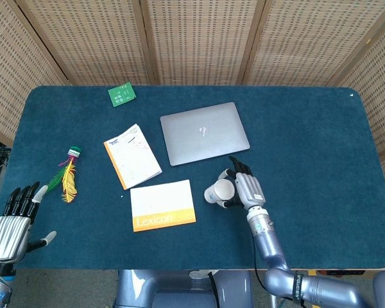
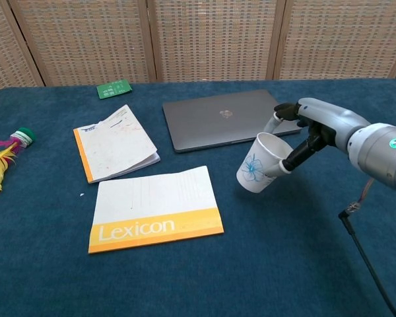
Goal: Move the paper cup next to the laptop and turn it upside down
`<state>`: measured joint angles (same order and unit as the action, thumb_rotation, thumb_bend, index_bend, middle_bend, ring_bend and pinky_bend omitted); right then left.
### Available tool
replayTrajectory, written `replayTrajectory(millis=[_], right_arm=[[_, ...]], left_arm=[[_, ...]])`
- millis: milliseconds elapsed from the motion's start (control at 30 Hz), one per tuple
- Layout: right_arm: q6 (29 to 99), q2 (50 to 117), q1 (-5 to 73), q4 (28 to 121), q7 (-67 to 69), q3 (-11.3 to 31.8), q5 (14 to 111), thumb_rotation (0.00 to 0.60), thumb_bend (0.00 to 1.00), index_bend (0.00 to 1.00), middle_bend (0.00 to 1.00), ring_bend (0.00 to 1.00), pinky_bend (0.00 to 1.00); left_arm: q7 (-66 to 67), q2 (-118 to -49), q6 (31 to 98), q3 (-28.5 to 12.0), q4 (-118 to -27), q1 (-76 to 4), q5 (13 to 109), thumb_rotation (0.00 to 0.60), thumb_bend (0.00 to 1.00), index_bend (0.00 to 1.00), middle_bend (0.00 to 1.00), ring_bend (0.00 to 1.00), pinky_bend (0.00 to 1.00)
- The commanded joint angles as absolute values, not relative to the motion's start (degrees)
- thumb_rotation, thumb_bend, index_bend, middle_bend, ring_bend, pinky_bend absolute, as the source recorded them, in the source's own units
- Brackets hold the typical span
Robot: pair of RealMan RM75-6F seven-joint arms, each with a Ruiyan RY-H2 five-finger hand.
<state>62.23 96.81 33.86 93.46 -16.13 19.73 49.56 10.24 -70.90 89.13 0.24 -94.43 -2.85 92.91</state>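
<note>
A white paper cup (image 2: pixel 257 170) with a blue flower print hangs tilted above the cloth, its mouth turned toward my right hand (image 2: pixel 302 132), which grips it by the rim. From the head view the cup (image 1: pixel 218 191) shows just in front of the closed grey laptop (image 1: pixel 205 133), with the right hand (image 1: pixel 241 187) at its right side. The laptop (image 2: pixel 230 119) lies flat, lid shut. My left hand (image 1: pixel 13 221) hovers above the near left table edge, fingers spread, holding nothing.
An orange-and-white Lexicon pad (image 1: pixel 162 205) lies left of the cup, a small notebook (image 1: pixel 132 156) beyond it. A feather toy (image 1: pixel 68 174) lies at the left and a green card (image 1: pixel 122 94) at the far edge. Blue cloth (image 1: pixel 308 141) covers the table.
</note>
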Motion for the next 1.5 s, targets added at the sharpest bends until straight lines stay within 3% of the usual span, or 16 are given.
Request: replayTrajectory(millis=[33, 267, 533, 633, 800, 1067, 1500], right_arm=[[61.3, 97.4, 34.7, 91.9, -16.4, 19.7, 47.6, 0.600, 0.24, 0.42, 0.00, 0.00, 0.00], [60.0, 96.8, 34.8, 90.1, -15.2, 18.9, 46.7, 0.600, 0.24, 0.41, 0.00, 0.00, 0.00], [63.0, 95.2, 34.5, 88.5, -18.2, 17.0, 48.5, 0.600, 0.24, 0.23, 0.00, 0.00, 0.00], [64.3, 94.9, 34.1, 88.2, -19.2, 15.8, 49.8, 0.600, 0.24, 0.21, 0.00, 0.00, 0.00], [66.9, 96.0, 33.6, 87.6, -22.1, 12.9, 53.0, 0.600, 0.24, 0.22, 0.00, 0.00, 0.00], [72.6, 101.9, 34.4, 83.4, -28.9, 10.8, 58.4, 0.600, 0.24, 0.36, 0.00, 0.00, 0.00], [74.1, 105.1, 35.1, 84.5, -39.7, 11.0, 56.4, 0.600, 0.24, 0.37, 0.00, 0.00, 0.00]], left_arm=[[10.2, -70.9, 89.1, 0.3, -94.4, -2.9, 92.9, 0.600, 0.13, 0.00, 0.00, 0.00, 0.00], [10.9, -71.1, 88.8, 0.4, -94.4, -3.0, 92.8, 0.600, 0.13, 0.00, 0.00, 0.00, 0.00], [11.6, -71.4, 88.8, 0.3, -94.4, -3.0, 92.7, 0.600, 0.13, 0.00, 0.00, 0.00, 0.00], [11.7, -71.5, 88.8, 0.3, -94.3, -3.0, 92.7, 0.600, 0.13, 0.00, 0.00, 0.00, 0.00], [11.7, -71.6, 88.7, 0.4, -94.3, -3.0, 92.8, 0.600, 0.13, 0.00, 0.00, 0.00, 0.00], [11.0, -71.5, 88.7, 0.4, -94.2, -3.0, 92.7, 0.600, 0.13, 0.00, 0.00, 0.00, 0.00], [10.4, -71.2, 88.7, 0.6, -94.4, -3.1, 92.8, 0.600, 0.13, 0.00, 0.00, 0.00, 0.00]])
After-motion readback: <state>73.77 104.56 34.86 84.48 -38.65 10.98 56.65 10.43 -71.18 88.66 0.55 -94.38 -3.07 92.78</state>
